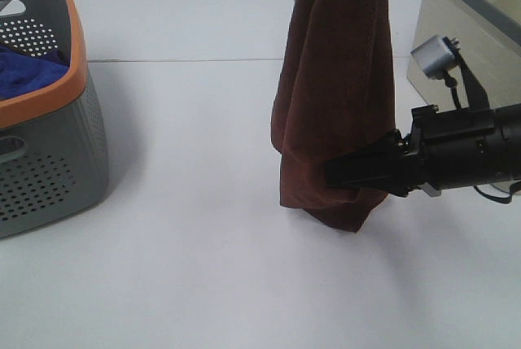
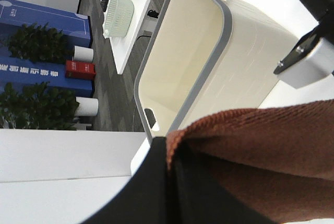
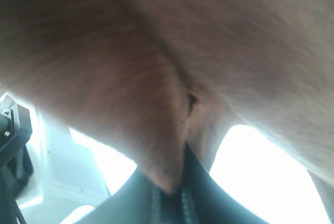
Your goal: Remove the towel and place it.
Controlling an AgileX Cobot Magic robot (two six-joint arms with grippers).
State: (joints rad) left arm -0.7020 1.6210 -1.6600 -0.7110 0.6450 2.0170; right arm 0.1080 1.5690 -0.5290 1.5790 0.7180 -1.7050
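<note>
The dark reddish-brown towel (image 1: 338,80) hangs in tall folds from above the top edge of the exterior high view, its lower end just above the white table (image 1: 203,268). My left gripper (image 2: 169,145) is out of the exterior view; its wrist view shows the black jaws shut on a towel (image 2: 261,140) edge. My right gripper (image 1: 338,174) reaches in from the right and is shut on the towel's lower part. In the right wrist view the towel (image 3: 156,51) fills the picture and a fold is pinched between the jaws of that gripper (image 3: 172,195). The white tag is hidden.
A grey perforated basket with an orange rim (image 1: 69,32) stands at the left and holds a blue cloth (image 1: 28,72). A cream bin with a grey rim (image 1: 472,15) stands at the back right; it also shows in the left wrist view (image 2: 209,62).
</note>
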